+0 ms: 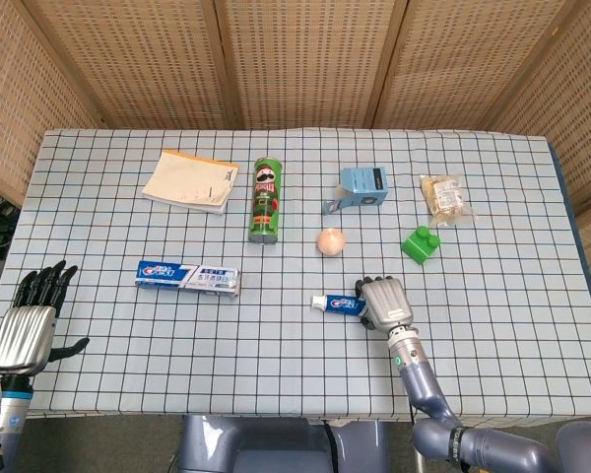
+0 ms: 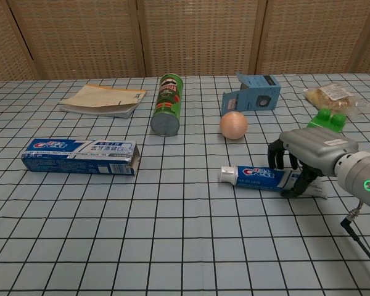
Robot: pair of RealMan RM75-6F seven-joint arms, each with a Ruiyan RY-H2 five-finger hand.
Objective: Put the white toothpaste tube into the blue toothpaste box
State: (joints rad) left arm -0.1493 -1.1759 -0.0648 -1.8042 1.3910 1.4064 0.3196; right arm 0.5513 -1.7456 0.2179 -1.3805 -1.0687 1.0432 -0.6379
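Note:
The white toothpaste tube [image 1: 335, 304] [image 2: 256, 176] lies flat on the checked tablecloth, cap pointing left. My right hand [image 1: 384, 302] [image 2: 312, 152] is cupped over the tube's tail end. Its fingers [image 2: 276, 156] curl down on the far side and its thumb presses the near side, so it grips the tube, which still rests on the table. The blue toothpaste box [image 1: 188, 278] [image 2: 80, 155] lies to the left with its open flap facing right. My left hand [image 1: 32, 321] hovers at the table's front left corner, fingers spread, holding nothing.
A green chip can [image 1: 265, 201] lies behind the gap between box and tube. A peach ball [image 1: 331, 240], a small blue carton [image 1: 362, 185], a green block [image 1: 421, 242], a snack bag [image 1: 443, 196] and a notepad [image 1: 189, 180] are spread across the far half.

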